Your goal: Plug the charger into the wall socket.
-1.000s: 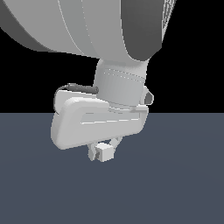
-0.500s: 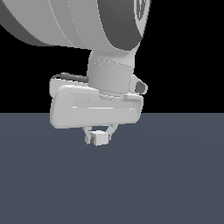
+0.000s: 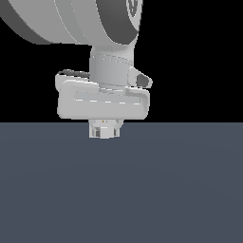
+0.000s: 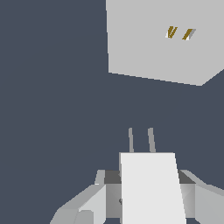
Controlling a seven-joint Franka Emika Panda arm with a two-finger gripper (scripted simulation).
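Observation:
In the wrist view the charger [image 4: 151,188], a plain white block with two thin prongs [image 4: 141,140] at its front, sits between my gripper's [image 4: 148,197] fingers [image 4: 89,202], which are shut on it. The prongs point toward the wall socket [image 4: 157,48], a flat white plate with two small yellowish slots [image 4: 179,33]. A gap of dark floor separates prongs and plate, and the slots lie off to one side of the prong line. In the exterior view the gripper [image 3: 105,131] shows just below the white hand [image 3: 102,102]. There the charger is barely distinguishable and the socket is partly hidden.
A plain dark grey floor [image 3: 142,190] spreads under the hand, with black background above. The arm's large white links [image 3: 80,19] fill the upper part of the exterior view.
The hand has risen and shifted slightly toward the exterior view's left while turning to face more squarely. The gripped piece below it now sits higher and closer under the hand.

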